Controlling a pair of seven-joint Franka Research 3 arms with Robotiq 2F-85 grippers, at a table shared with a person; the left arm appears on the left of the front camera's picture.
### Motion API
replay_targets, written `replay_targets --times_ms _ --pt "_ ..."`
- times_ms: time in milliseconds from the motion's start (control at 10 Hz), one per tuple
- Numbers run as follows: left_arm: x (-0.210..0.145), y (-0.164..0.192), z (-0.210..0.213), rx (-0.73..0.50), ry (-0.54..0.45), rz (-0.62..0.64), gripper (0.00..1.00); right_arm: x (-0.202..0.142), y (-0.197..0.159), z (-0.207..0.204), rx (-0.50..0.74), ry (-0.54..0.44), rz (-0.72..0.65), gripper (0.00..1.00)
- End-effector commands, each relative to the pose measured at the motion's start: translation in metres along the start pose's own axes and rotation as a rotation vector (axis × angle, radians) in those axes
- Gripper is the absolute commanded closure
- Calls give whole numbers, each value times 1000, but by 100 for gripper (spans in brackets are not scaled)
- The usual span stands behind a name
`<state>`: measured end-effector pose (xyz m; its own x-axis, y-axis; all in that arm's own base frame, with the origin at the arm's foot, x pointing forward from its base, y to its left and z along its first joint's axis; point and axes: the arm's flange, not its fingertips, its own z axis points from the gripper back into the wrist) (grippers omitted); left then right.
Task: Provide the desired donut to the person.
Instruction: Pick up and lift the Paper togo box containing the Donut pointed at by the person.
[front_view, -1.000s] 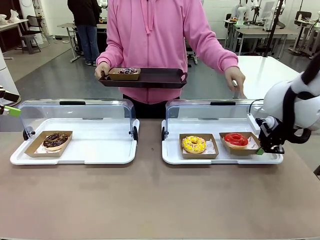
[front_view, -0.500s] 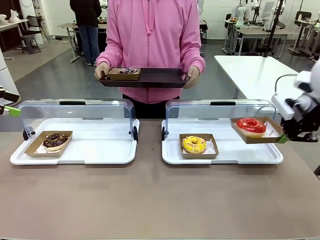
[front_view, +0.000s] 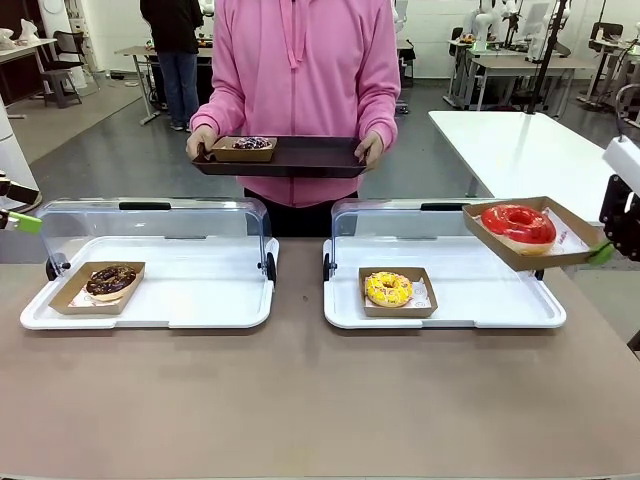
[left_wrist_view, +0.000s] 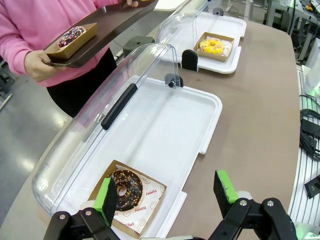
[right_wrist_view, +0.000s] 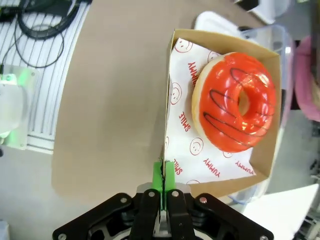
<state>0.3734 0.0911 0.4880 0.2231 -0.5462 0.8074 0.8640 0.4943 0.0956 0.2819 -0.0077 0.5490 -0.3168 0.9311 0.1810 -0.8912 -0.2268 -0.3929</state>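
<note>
Right gripper (right_wrist_view: 163, 174) pinching one thin wall of box (right_wrist_view: 225, 42), right of frame. Tilted box could slip, spilling red donut (right_wrist_view: 234, 102). Left gripper (left_wrist_view: 166, 192) spread, idle.

Left gripper (left_wrist_view: 166, 192) is just hanging with jaws wide open; right gripper (right_wrist_view: 163, 172) is pinched tight, green pads basically pressed together.

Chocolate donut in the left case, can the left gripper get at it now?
Probably yes: the lid is raised, the left gripper hangs open near the chocolate donut, and nothing lies between them.
</note>
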Motion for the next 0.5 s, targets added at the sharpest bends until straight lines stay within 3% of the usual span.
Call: replay_targets --times_ms 0,400 --pt "0 0 0 3 -5 6 0 0 5 0 30 15 17 100" --pt "0 0 0 3 -5 6 0 0 5 0 30 15 17 100"
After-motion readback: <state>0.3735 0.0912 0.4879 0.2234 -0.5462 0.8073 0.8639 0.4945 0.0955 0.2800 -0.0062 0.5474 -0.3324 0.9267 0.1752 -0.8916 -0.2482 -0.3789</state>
